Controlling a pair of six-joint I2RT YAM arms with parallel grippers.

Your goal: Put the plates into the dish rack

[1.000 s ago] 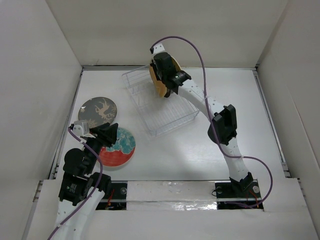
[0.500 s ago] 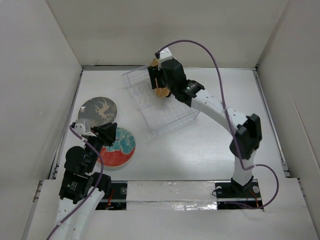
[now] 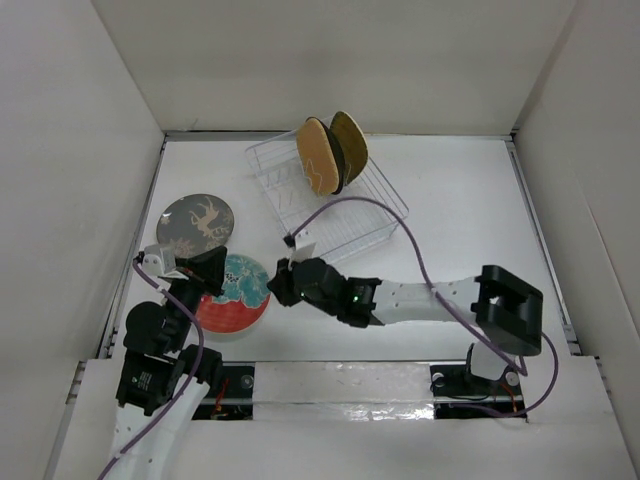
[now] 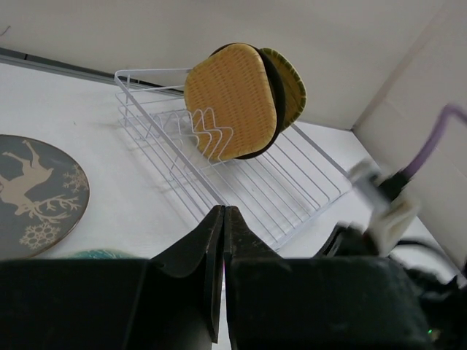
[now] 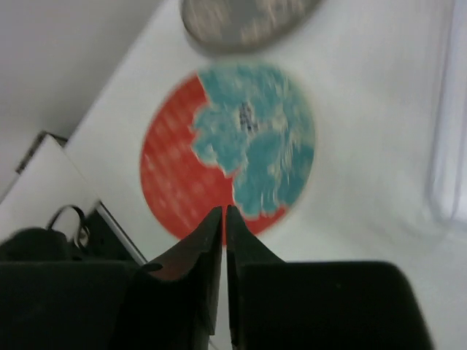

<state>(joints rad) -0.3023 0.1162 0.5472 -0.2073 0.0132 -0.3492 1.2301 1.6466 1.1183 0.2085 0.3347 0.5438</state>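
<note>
Three plates racked, two flat on the counter (image 3: 450,220), both sets of jaws clenched on nothing.
Nearest you, your left jaws hang pressed together at the left edge of the red-and-teal plate (image 3: 240,297), while your right jaws, likewise pinched closed and empty, hover just beside its right rim. Just behind lies the grey stag-motif plate (image 3: 195,222). Farthest back, the clear dish rack (image 3: 345,228) holds the tan rounded-square plate (image 3: 315,158), the dark-rimmed plate (image 4: 276,91) and an olive woven plate (image 3: 352,140) upright, close together, at its far end.
</note>
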